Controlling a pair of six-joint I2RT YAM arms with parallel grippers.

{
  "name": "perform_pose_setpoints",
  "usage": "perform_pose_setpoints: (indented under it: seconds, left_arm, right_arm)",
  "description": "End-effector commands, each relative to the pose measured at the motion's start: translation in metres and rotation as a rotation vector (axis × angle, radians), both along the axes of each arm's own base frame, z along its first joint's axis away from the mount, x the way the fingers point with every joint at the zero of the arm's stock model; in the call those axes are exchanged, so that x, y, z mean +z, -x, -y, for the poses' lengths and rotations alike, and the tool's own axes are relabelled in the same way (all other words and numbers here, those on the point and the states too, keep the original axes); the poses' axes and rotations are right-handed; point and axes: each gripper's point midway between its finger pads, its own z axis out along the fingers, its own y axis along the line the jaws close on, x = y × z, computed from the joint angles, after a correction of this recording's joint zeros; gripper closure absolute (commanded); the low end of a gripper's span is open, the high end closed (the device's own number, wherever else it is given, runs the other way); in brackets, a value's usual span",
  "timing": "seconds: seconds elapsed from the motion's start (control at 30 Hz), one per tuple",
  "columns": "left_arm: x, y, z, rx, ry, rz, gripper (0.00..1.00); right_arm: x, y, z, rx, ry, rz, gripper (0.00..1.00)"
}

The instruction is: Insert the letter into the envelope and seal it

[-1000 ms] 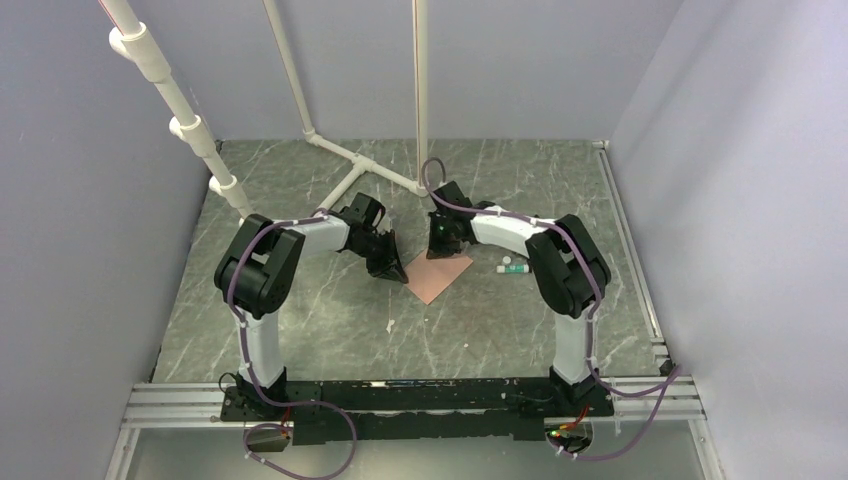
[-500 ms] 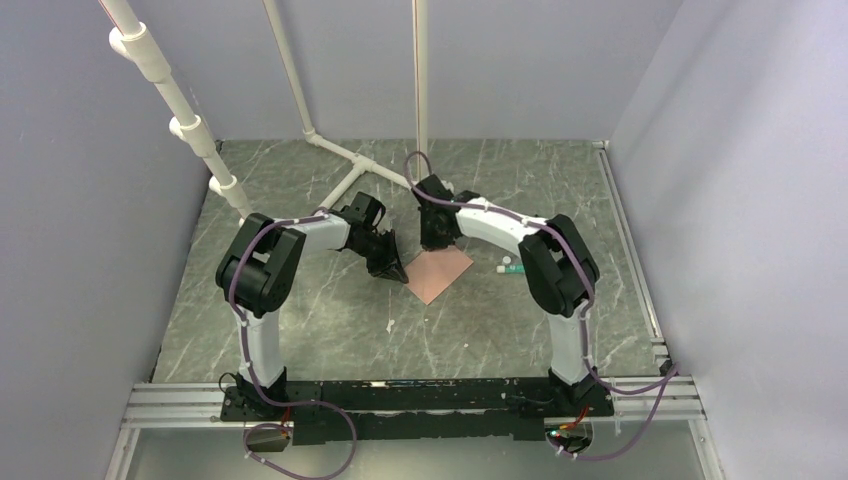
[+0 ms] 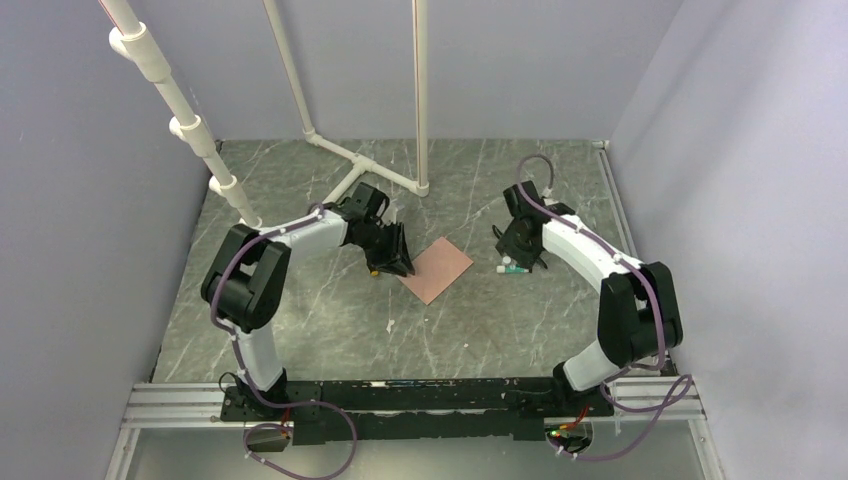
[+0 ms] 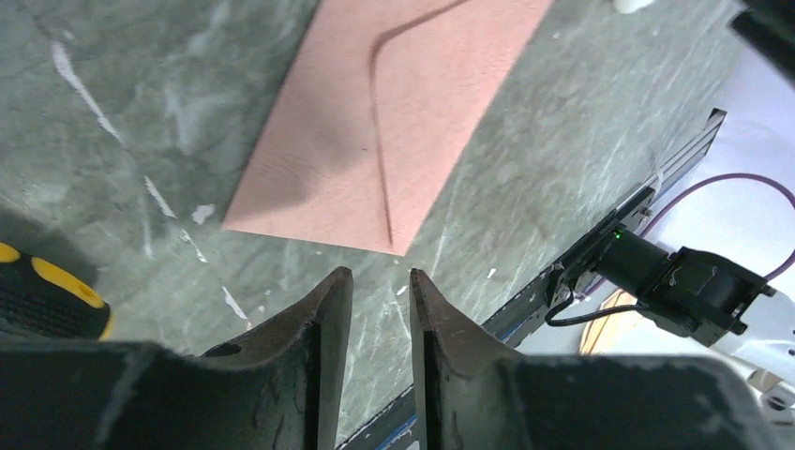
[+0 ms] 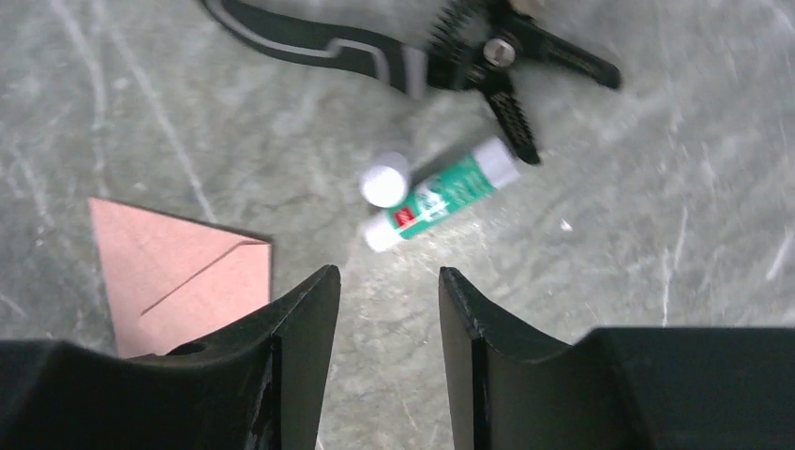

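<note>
Grey-walled cell, green veined table (image 3: pixel 300 330). Noted envelope (image 3: pixel 436 272) flat at mid-table, flap lying down on the body, judging by the crease. No sign of the letter in any view; presumably inside, cannot confirm.

Judged step: sealing. Left gripper (image 4: pixel 380 281) low, just beside the envelope's corner, fingers a narrow gap apart, nothing between. Right gripper (image 5: pixel 389 281) spread and empty above the glue stick (image 5: pixel 441 192), white cap (image 5: pixel 384 184) touching it.

Next: descend, centre on the tube, pinch across its width.

Right wrist: pliers (image 5: pixel 469 52) beyond the stick. Left wrist: flap crease, screwdriver handle (image 4: pixel 45 289).
</note>
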Motion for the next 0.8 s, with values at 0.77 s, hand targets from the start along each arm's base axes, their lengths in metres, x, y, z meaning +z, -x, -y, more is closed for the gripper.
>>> perform_pose_setpoints:
  seconds: [0.77]
  left_arm:
    - [0.045, -0.007, 0.003, -0.024, -0.019, 0.194, 0.48]
  right_arm:
    - [-0.051, -0.007, 0.041, -0.404, -0.006, -0.056, 0.58]
